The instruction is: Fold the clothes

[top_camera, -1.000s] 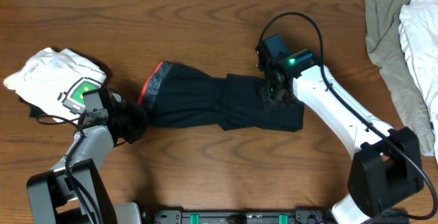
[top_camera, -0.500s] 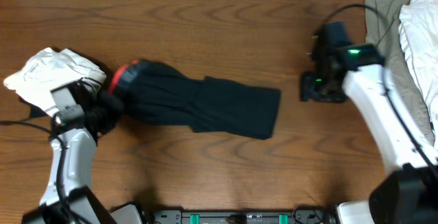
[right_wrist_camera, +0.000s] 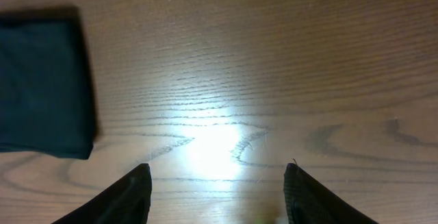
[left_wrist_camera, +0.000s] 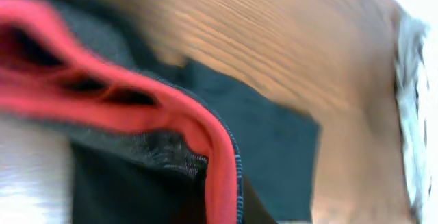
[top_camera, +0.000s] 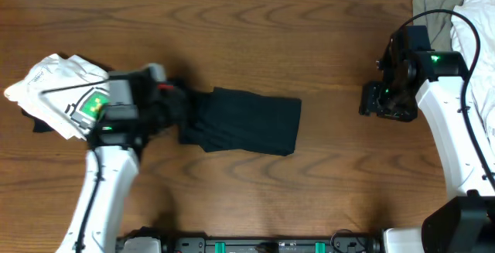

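We start with the table [top_camera: 232, 21]. Its right end carries a pile [top_camera: 464, 21] of pale, unfolded laundry, and a white shirt [top_camera: 46, 83] lies bunched at the left end. Between them, left of centre, lie the black shorts [top_camera: 247, 121], the piece we are folding. Their right part lies flat on the wood, while the left end is gathered up under the left gripper [top_camera: 166, 102].

In the left wrist view the red waistband [left_wrist_camera: 137, 107] hangs right up against the camera, raised off the wood. The fingers themselves are out of sight, but from that lift we judge the left pincer to be clamped on the shorts at the waistband.

The right gripper [right_wrist_camera: 215, 183] hovers over bare wood, well apart from the shorts, with its jaws spread wide and nothing in them.

We take the step in hand to be the fold itself, bringing the waistband end over the flat end. The next move calls for carrying that band across until the edges line up, lowering it before letting go, and keeping the lower layer from dragging.
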